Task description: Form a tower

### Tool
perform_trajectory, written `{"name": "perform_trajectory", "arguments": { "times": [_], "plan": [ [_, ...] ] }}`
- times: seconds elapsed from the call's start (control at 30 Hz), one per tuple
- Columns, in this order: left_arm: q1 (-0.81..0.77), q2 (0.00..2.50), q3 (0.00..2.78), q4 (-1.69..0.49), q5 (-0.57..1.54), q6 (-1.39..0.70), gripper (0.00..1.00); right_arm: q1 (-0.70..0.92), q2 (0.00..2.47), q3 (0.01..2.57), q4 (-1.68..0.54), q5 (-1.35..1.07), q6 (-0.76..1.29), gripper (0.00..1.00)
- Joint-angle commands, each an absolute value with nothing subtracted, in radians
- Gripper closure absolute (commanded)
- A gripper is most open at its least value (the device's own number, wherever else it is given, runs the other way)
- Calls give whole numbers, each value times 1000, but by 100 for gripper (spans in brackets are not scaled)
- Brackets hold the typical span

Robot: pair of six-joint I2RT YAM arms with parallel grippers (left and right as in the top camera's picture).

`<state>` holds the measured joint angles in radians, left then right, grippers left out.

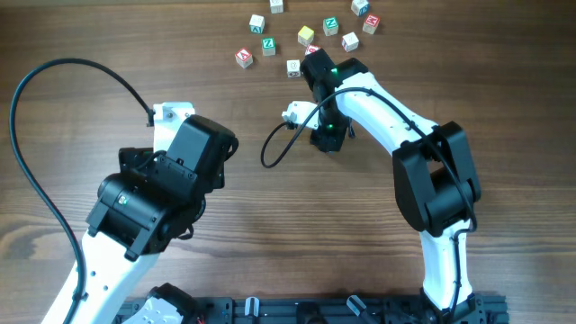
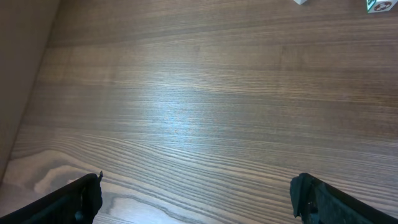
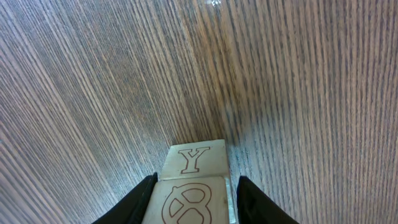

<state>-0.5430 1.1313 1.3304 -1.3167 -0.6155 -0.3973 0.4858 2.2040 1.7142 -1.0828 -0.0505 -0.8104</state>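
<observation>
Small loose wooden letter cubes lie scattered on the far worktop. At their near edge, the pale wooden alphabet-cube tower stands between the right tool's fingers.

Loose cubes scattered beyond right pincer, bare table nearer

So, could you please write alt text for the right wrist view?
A pale wooden block, a Y on one face and a pretzel-like outline on the nearer one, sits between the right gripper's dark fingers. Wood-grain table fills the rest.
</observation>
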Motion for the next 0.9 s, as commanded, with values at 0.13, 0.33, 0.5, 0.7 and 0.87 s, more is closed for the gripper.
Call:
{"name": "perform_trajectory", "arguments": {
  "times": [0.13,0.33,0.5,0.7,0.87],
  "plan": [
    [-541,1122,1330,-1314,-618,-389,0,487,2220,1707,-1081,-42,-831,60],
    [-541,1122,1330,-1314,-618,-389,0,487,2220,1707,-1055,-89,-804,0],
    [-541,1122,1330,-1314,-618,-389,0,487,2210,1778,-1029,-165,-622,0],
    [-541,1122,1330,-1314,-618,-389,0,472,2153,1996,-1099,-126,-18,0],
    [-541,1122,1330,-1314,-618,-389,0,403,2100,2107,-1167,-157,659,0]
  ]
}}
